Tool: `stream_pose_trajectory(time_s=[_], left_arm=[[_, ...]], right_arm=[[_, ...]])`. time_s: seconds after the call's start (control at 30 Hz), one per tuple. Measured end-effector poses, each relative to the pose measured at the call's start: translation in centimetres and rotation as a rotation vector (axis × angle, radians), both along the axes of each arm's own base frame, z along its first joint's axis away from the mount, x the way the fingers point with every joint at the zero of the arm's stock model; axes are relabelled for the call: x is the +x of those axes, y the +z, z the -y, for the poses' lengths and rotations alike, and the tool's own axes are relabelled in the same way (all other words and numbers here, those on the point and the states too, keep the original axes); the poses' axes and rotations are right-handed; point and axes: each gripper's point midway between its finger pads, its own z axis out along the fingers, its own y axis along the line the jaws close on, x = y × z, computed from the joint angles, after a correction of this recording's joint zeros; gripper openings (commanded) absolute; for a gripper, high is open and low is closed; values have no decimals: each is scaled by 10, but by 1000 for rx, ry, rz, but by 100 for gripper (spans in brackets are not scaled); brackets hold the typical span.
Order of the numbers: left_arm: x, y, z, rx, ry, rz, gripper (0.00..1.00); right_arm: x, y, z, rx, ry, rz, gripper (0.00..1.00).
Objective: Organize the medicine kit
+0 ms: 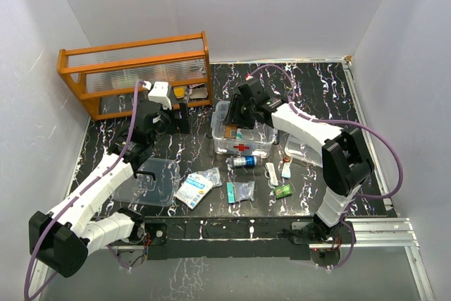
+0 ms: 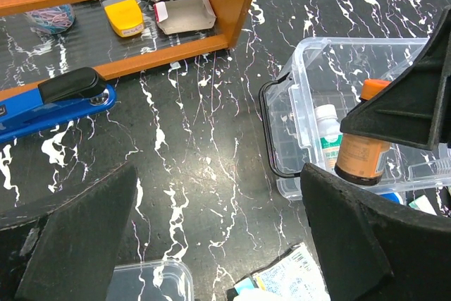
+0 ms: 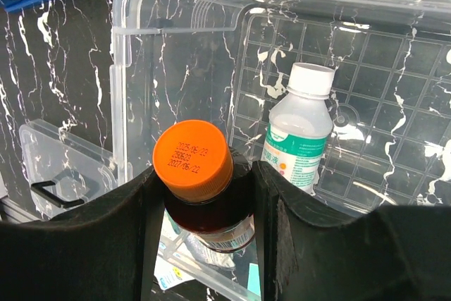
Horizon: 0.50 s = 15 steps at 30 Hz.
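The medicine kit (image 1: 257, 147) is a clear box with a red cross on its front, standing open mid-table. My right gripper (image 3: 206, 177) is shut on a brown bottle with an orange cap (image 3: 192, 156), holding it upright over the box's near-left part. A white bottle with a green label (image 3: 299, 139) stands inside the box (image 3: 120, 68). The clear lid (image 1: 151, 181) lies flat to the left of the box. My left gripper (image 2: 218, 230) hangs open over bare table left of the box (image 2: 299, 61), with nothing between its fingers.
An orange wooden rack (image 1: 134, 68) stands at the back left, with a blue stapler (image 2: 56, 103) in front of it. Sachets (image 1: 194, 188), a blue tube (image 1: 244, 162), a white strip (image 1: 272, 173) and a green packet (image 1: 283, 189) lie in front of the box.
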Motion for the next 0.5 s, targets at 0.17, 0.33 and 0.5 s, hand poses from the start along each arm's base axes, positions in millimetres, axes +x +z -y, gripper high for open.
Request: stream_pose_trajectory(time_s=[0.17,0.33,0.5], left_arm=[[1,-2,1,1,-4,-5,99],[1,-2,1,4,-7,-4,99],[1,-3,1,7,-8,-3,99]], right_arm=[[1,-7,-3,11,-16,-14,38],[-1,-27,-11,-5,-10,-46,41],[-5,-44,-17,-24,5,-71,44]])
